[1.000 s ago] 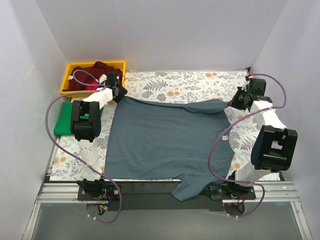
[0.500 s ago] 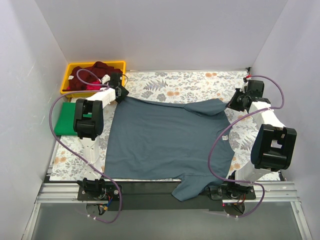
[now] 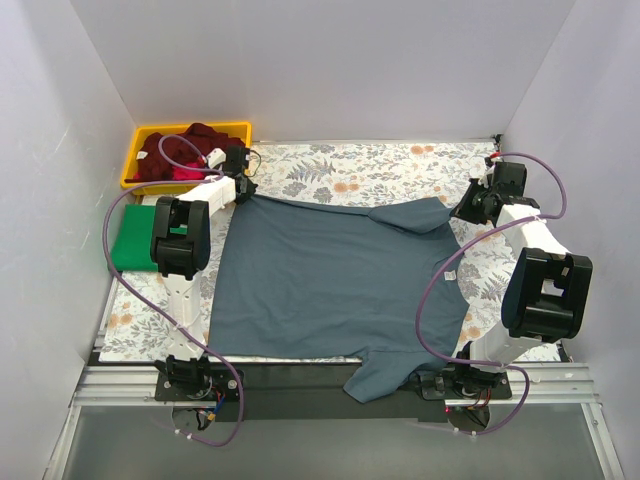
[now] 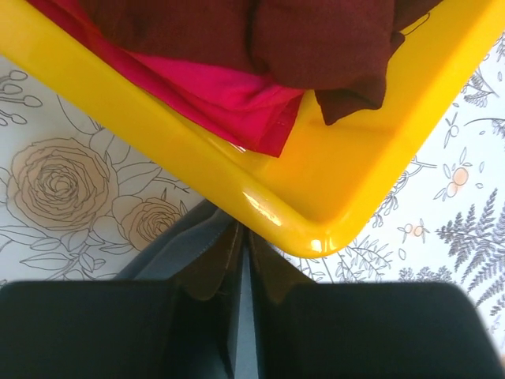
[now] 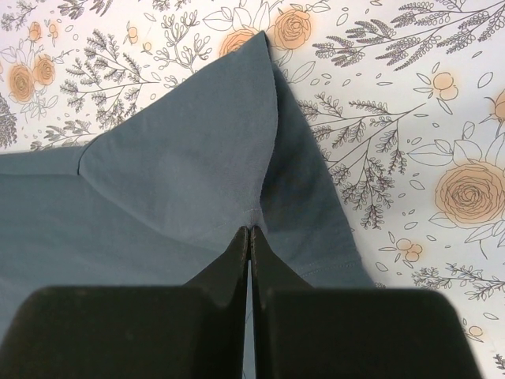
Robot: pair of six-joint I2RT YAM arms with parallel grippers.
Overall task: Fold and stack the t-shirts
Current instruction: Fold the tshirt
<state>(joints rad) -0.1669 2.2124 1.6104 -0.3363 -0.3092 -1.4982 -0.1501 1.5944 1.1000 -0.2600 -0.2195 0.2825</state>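
The left pincer (image 4: pixel 243 230) has clenched on the soft slate-blue t-shirt (image 3: pixel 340 280); right pincer (image 5: pixel 249 231) grips it too

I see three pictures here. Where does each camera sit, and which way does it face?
Top external: fixed above and behind the arms, looking down on the floral cloth; both arms show, with the left gripper and right gripper at the far corners of the slate-blue shirt.
Left wrist: on the left wrist, looking along its own fingers, shut on the shirt, toward the yellow bin.
Right wrist: on the right wrist, looking past its fingers, shut on the shirt, onto the floral cloth.
Shared: the shirt is in all three.
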